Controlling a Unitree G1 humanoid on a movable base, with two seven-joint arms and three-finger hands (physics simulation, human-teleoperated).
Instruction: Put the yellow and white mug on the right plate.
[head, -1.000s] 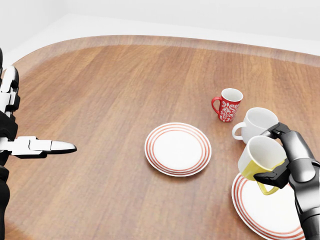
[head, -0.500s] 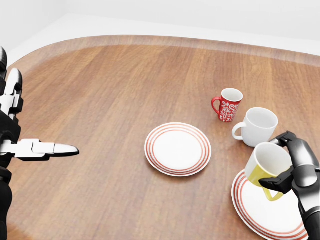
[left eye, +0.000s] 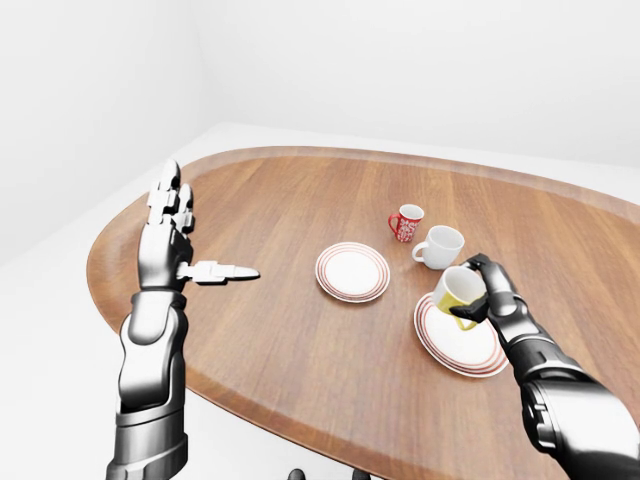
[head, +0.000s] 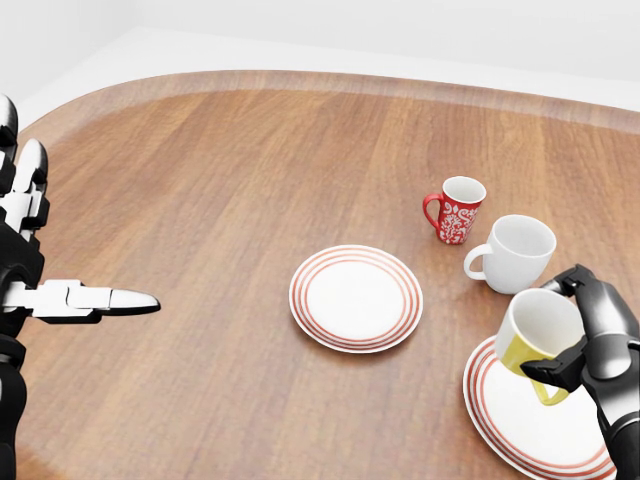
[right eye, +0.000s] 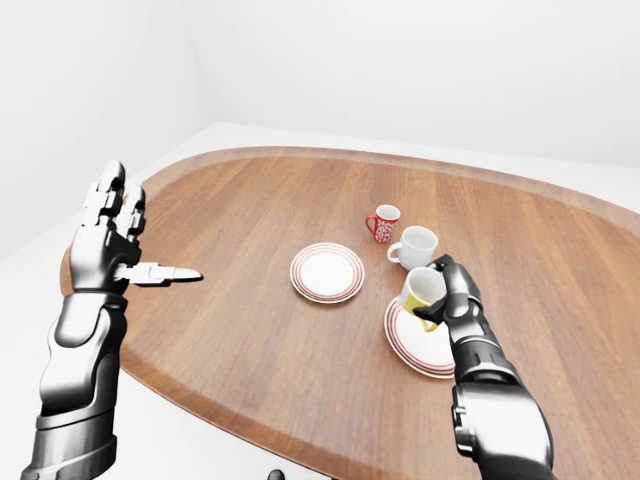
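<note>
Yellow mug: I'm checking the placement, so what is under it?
The right plate lies under the yellow mug, which the right hand holds tilted. Whether mug and plate touch is hidden.

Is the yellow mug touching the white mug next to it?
Apart. In the head view, bare table shows between the yellow and white mug and the plain white mug.

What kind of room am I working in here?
Likely a bare simulated dining setup: a rounded wooden table in a plain white room, laid with two red-ringed plates and three mugs, one yellow and white mug in the right hand.
</note>
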